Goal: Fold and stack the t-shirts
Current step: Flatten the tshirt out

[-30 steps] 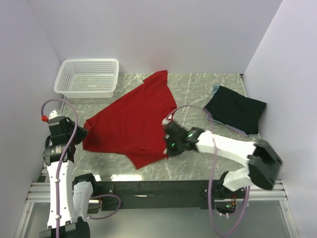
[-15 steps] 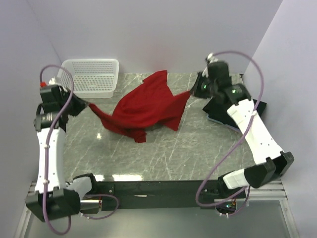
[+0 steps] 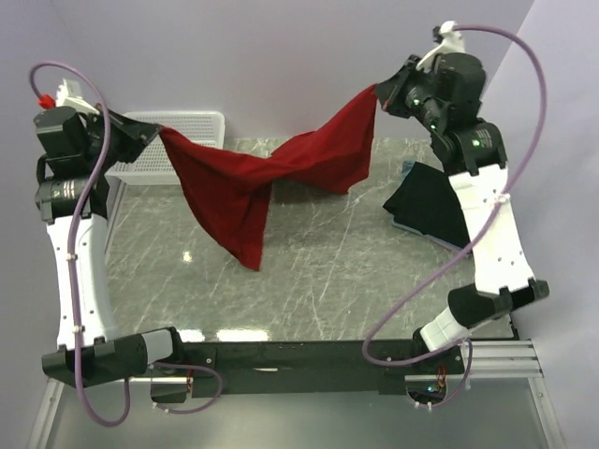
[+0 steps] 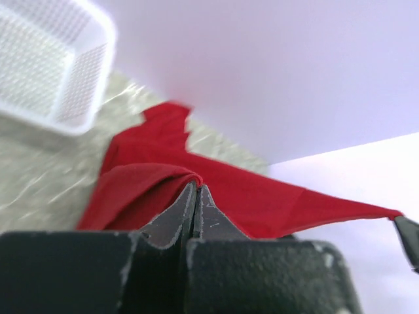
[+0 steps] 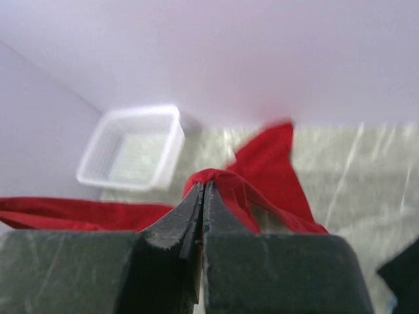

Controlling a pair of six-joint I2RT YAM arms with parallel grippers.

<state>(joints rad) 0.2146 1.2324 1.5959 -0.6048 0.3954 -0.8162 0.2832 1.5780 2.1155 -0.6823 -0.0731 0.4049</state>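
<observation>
You have the red t-shirt (image 3: 251, 182) hanging stretched above the desk (image 3: 328, 281), left tool (image 3: 155, 131) and right tool (image 3: 379, 94) each clamped on an edge; next you'd likely lower it flat for folding.

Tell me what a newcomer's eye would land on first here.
First, the red t-shirt strung in mid-air above the far side of the table, twisted and sagging. One end is pinched by the left gripper beside the white basket, the other by the right gripper raised high at far right. Next comes the black t-shirt, lying on the table's right side beneath the right arm.
</observation>
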